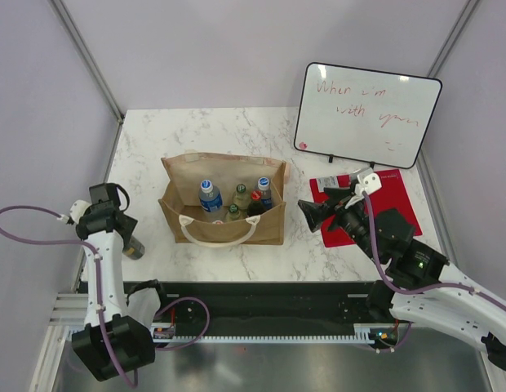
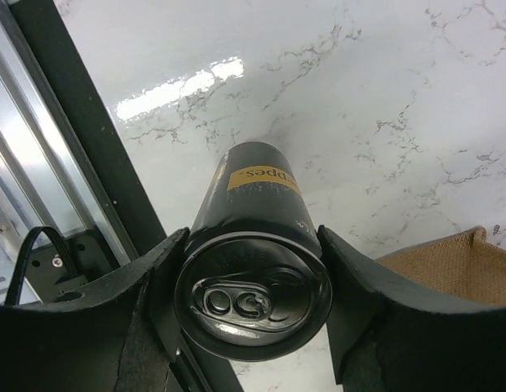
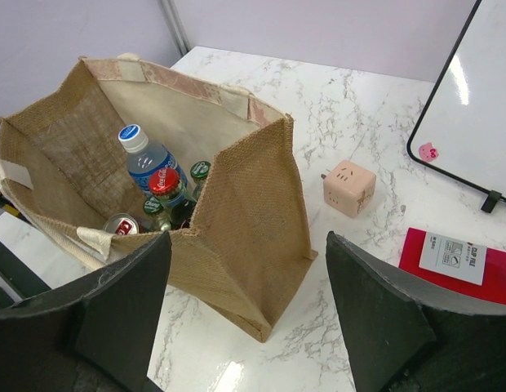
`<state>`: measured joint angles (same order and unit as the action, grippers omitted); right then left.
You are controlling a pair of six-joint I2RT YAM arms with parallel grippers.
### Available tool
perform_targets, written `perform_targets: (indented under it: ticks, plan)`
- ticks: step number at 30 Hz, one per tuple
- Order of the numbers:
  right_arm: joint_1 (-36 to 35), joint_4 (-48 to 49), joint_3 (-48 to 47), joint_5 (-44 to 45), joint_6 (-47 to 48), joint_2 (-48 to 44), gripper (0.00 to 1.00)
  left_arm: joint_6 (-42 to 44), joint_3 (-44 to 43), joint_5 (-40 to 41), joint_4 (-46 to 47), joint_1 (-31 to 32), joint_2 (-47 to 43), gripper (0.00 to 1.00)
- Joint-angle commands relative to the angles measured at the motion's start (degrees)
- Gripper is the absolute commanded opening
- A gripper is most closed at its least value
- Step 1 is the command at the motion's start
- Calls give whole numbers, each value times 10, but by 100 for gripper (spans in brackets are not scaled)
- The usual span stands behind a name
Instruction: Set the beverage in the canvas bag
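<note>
The canvas bag (image 1: 224,231) stands open at the table's middle, with several bottles and a red-topped can inside; it also shows in the right wrist view (image 3: 253,237). My left gripper (image 1: 126,242) is left of the bag near the table's front-left edge, shut on a black beverage can (image 1: 133,248). In the left wrist view the can (image 2: 257,204) sits between both fingers, top toward the camera, its far end at the marble; the gripper (image 2: 253,294) squeezes its rim. My right gripper (image 1: 312,214) is open and empty just right of the bag, also seen in its own view (image 3: 249,318).
A whiteboard (image 1: 367,114) leans at the back right. A red booklet (image 1: 400,204) lies under my right arm. A pink cube (image 3: 349,188) sits right of the bag. A black rail (image 1: 261,294) runs along the table's near edge.
</note>
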<state>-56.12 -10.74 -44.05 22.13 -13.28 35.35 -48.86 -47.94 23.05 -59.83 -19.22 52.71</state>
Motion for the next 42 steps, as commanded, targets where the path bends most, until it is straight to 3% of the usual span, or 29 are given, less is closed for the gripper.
perform_targets:
  ticks: [1, 2, 7, 11, 18, 22, 25, 28, 35, 42]
  plan:
    - [0, 19, 5, 0, -2, 3, 84, 55, -39, 51, 40, -4, -28, 6]
    - [0, 21, 5, -1, -2, 7, 84, 62, -43, 54, 41, -3, -26, 2]
    - [0, 27, 3, -9, -3, 14, 84, 138, -101, 55, 59, -1, -20, 2]
    - [0, 27, 0, -17, -4, 23, 84, 222, -166, -15, 95, 3, -23, 2]
    - [0, 27, -2, -23, -10, 24, 84, 271, -377, -141, 34, 22, 48, 2]
    - [0, 25, -3, -22, -10, 26, 84, 288, -489, -158, -11, 59, 85, 2]
    - [0, 26, -3, -22, -10, 28, 84, 284, -565, -155, -52, 123, 125, 2]
    - [0, 25, -4, -22, -13, 31, 84, 282, -628, -94, -75, 272, 159, 2]
    - [0, 7, -11, -20, -14, 31, 84, 291, -696, -48, -117, 441, 204, 2]
    - [0, 6, -5, -9, -10, 35, 84, 275, -688, -92, -135, 510, 204, 2]
